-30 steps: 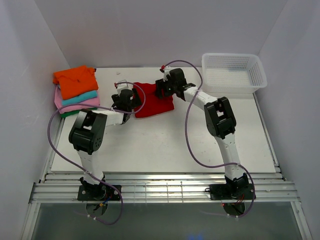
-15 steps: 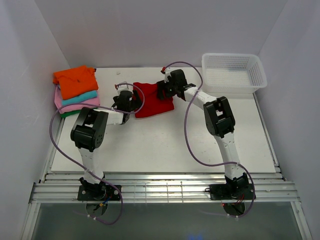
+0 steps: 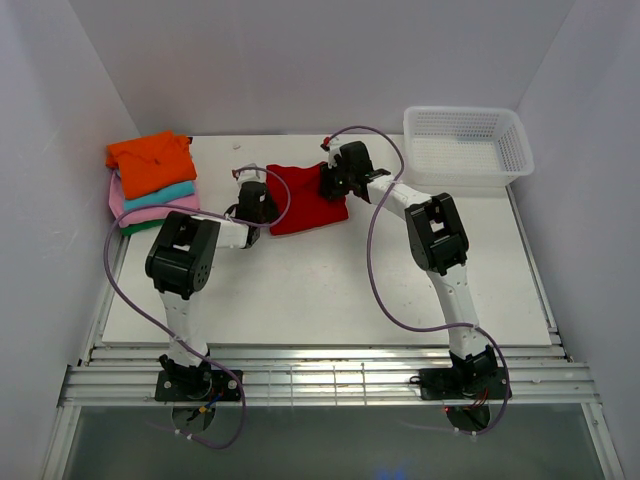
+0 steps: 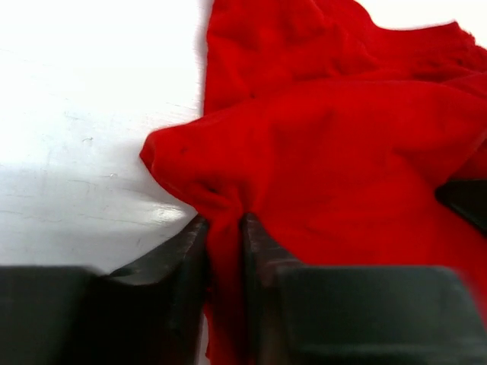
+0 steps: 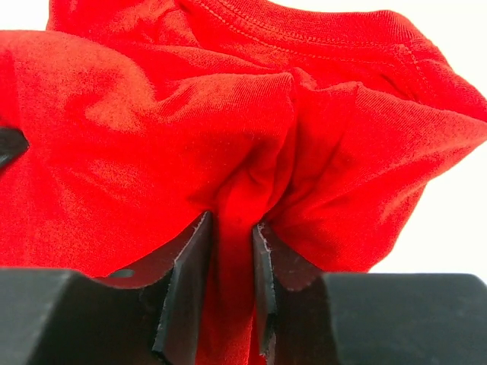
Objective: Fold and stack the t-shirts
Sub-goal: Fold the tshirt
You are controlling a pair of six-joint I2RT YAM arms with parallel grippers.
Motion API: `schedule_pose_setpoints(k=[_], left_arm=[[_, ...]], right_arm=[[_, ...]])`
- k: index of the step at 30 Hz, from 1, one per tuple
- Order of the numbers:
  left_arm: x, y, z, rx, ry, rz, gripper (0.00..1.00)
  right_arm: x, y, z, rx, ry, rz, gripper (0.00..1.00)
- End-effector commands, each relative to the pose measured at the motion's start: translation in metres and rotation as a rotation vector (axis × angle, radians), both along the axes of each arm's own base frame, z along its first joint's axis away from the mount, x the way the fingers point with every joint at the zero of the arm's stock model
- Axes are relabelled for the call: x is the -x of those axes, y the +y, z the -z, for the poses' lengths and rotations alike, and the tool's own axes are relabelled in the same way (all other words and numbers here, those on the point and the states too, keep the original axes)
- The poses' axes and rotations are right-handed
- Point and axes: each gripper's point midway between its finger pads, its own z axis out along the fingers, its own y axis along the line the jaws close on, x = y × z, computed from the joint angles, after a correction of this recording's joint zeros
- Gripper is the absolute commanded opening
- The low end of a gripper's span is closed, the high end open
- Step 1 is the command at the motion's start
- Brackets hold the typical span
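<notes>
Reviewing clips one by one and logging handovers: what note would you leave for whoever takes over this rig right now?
Grippers: left gripper is shut on the red t-shirt at its left edge; right gripper is shut on its far right part.
Done: four folded at the far left of the table, with the orange tee on top, then teal tee, pink tee, dark green tee.
Left: finish folding the red one, bunched mid-table, and add it to that pile.

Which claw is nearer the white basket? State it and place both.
Right. The right claw, pinching the red t-shirt at its basket-side edge, sits closer to the white basket; the left claw grips the shirt's opposite edge, farther from it.
</notes>
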Motion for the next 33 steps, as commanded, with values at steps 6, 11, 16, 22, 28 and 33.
schedule_pose_setpoints(k=[6,11,16,22,28,33], left_arm=[[-0.009,-0.012,-0.017,0.049,-0.045,0.033,0.10],[-0.009,-0.011,-0.031,0.057,-0.073,0.030,0.04],[-0.010,-0.012,-0.052,0.061,-0.114,0.032,0.04],[-0.003,-0.017,-0.070,0.078,-0.143,0.054,0.04],[0.016,-0.032,-0.069,0.097,-0.130,0.077,0.04],[0.024,-0.048,-0.059,0.081,-0.120,0.115,0.04]], right_arm=[[0.004,-0.005,-0.007,-0.003,-0.013,-0.002,0.19],[0.013,-0.014,-0.019,0.001,-0.036,0.018,0.15],[0.016,-0.020,-0.039,-0.010,-0.082,0.038,0.15],[0.022,-0.024,-0.059,-0.017,-0.099,0.041,0.17],[0.040,-0.023,-0.057,-0.018,-0.081,0.027,0.16],[0.055,-0.028,-0.048,-0.009,-0.074,0.035,0.15]])
